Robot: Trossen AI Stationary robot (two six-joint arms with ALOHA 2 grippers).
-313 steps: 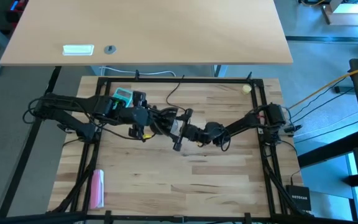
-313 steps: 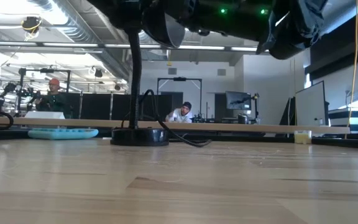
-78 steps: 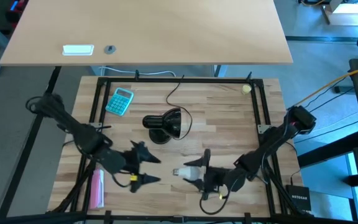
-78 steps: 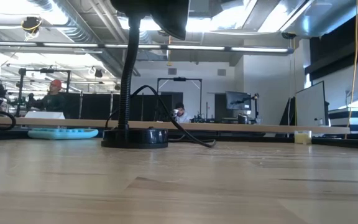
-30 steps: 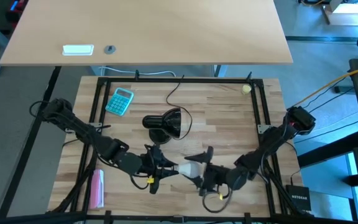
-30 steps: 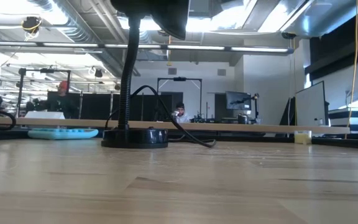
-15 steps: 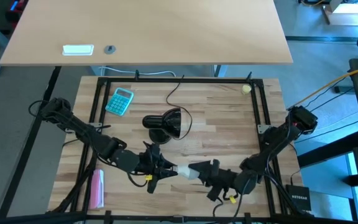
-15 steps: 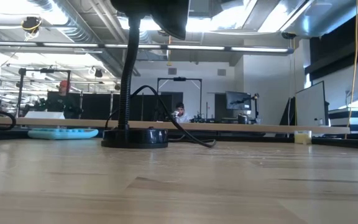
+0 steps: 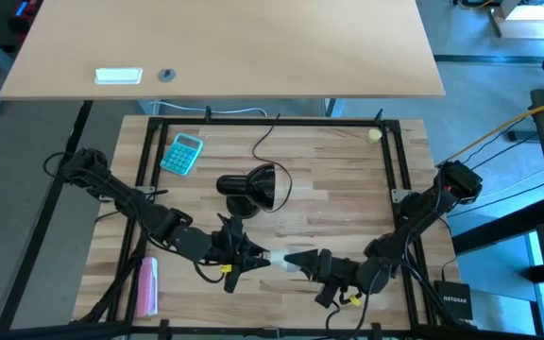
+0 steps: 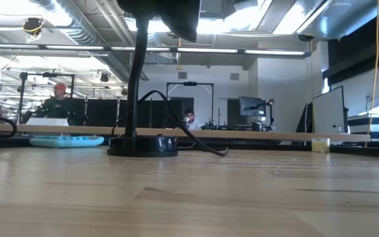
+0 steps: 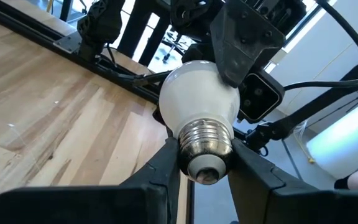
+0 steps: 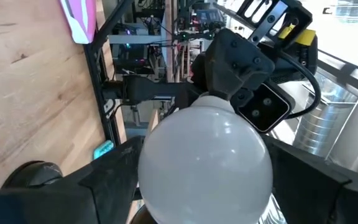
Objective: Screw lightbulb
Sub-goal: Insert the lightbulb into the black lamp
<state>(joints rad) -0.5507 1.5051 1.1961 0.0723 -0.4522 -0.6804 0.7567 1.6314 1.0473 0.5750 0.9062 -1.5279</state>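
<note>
Our left fingers (image 11: 166, 163) close on the metal screw base of the bulb (image 11: 199, 99), one each side. Our right fingers (image 12: 114, 169) cup its glass globe, part open. We hold it between the left gripper (image 9: 253, 258) and right gripper (image 9: 312, 265), above the tabletop (image 9: 348, 179) near its front edge, well apart from the lamp (image 9: 251, 190). We judge it light, slick and fragile: the threaded base is the safer hold.

In your low view, the black lamp's shade (image 10: 176, 16) is running off the top edge, and neither gripper is showing there. In your right wrist view, the lightbulb (image 12: 205, 165) is blocking its own screw base and running off the bottom edge. In your high view, the bulb is appearing too small for its thread to be seen.
</note>
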